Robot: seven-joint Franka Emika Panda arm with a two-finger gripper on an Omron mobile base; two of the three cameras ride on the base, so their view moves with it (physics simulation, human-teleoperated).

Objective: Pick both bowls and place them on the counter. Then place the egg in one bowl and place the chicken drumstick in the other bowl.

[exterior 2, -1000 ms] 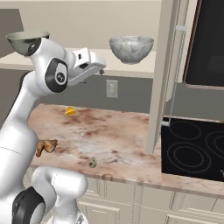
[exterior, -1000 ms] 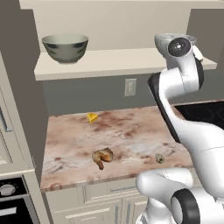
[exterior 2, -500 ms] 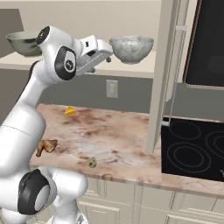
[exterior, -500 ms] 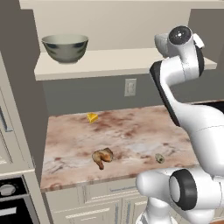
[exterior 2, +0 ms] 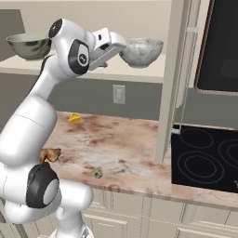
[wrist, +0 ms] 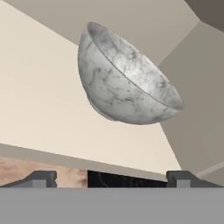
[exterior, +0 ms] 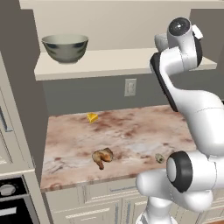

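Observation:
The white grey-speckled bowl (exterior 2: 142, 51) stands on the pale shelf (exterior 2: 139, 73), and it looms close ahead and tilted as the white bowl (wrist: 127, 87) in the hand view. My gripper (exterior 2: 122, 48) is raised to shelf height just left of it, open, its fingertips (wrist: 42, 178) wide apart with nothing between them. The dark grey-green bowl (exterior: 65, 47) sits at the shelf's left end. On the marbled counter (exterior: 131, 131) lie the chicken drumstick (exterior: 103, 156) near the front edge and the egg (exterior: 160, 158) to its right.
A yellow cheese wedge (exterior: 92, 117) lies at the back of the counter. A tall cabinet panel (exterior 2: 169, 79) rises right of the white bowl. Beyond it are a black stovetop (exterior 2: 209, 160) and a dark microwave (exterior 2: 223, 46). A wall outlet (exterior: 130, 87) sits under the shelf.
The arm has swung up and to the right, bringing the open gripper level with the shelf and close beside the white bowl. Nothing on the counter or shelf has moved.

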